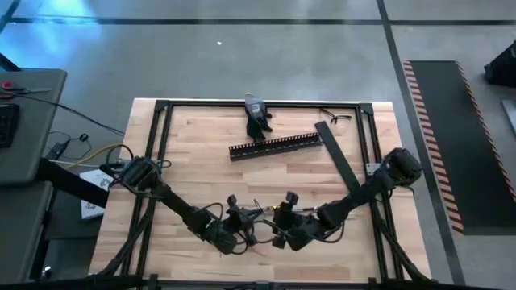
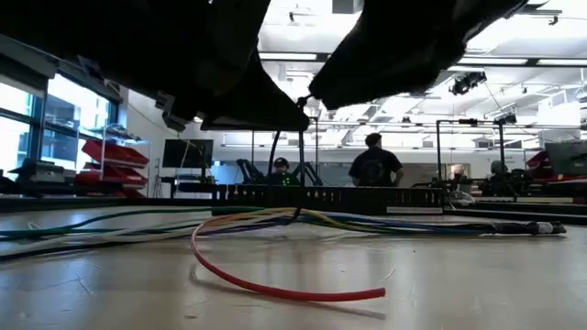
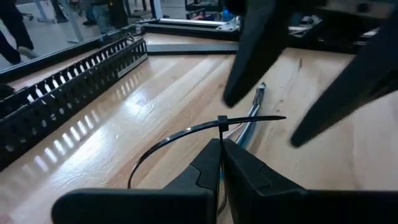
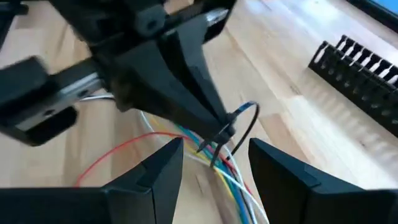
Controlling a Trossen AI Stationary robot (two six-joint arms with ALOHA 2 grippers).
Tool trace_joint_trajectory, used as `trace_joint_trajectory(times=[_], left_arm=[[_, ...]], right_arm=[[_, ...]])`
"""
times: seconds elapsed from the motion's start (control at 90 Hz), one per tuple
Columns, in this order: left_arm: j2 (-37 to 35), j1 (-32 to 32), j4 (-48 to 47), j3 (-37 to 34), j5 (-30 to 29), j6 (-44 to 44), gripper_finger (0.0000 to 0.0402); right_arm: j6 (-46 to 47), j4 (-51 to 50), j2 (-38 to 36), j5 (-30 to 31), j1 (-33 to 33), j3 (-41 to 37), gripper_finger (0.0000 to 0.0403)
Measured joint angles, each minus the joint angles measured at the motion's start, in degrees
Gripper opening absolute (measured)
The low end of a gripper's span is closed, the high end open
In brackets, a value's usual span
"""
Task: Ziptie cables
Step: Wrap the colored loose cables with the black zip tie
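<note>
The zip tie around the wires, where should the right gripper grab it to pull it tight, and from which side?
Probably the free tail of the zip tie, the thin straight strip sticking out past its small square head. The left gripper is shut on the tie at the head, looped around the cables, so the open right gripper should come from the opposite side, closing across the tail's flat faces.

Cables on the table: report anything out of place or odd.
One red wire strays from the cables, curling alone across the table. The left gripper pinches the zip tie, looped around them but still loose; the right gripper hovers above the bundle, open.
</note>
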Motion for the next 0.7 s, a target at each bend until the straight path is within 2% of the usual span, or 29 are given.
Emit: trace_joint_trajectory(times=[0.133,0.222,0.7], left_arm=[[0.0,0.0,0.0,0.0,0.0,0.0,0.0000],[0.0,0.0,0.0,0.0,0.0,0.0,0.0000],[0.0,0.0,0.0,0.0,1.3,0.0,0.0000]], right_arm=[[0.0,0.1,0.0,-0.1,-0.8,0.0,0.0159],[0.0,0.1,0.0,-2.6,-1.5,0.0,0.0142],[0.1,0.5,0.0,-3.8,-2.5,0.0,0.0021]])
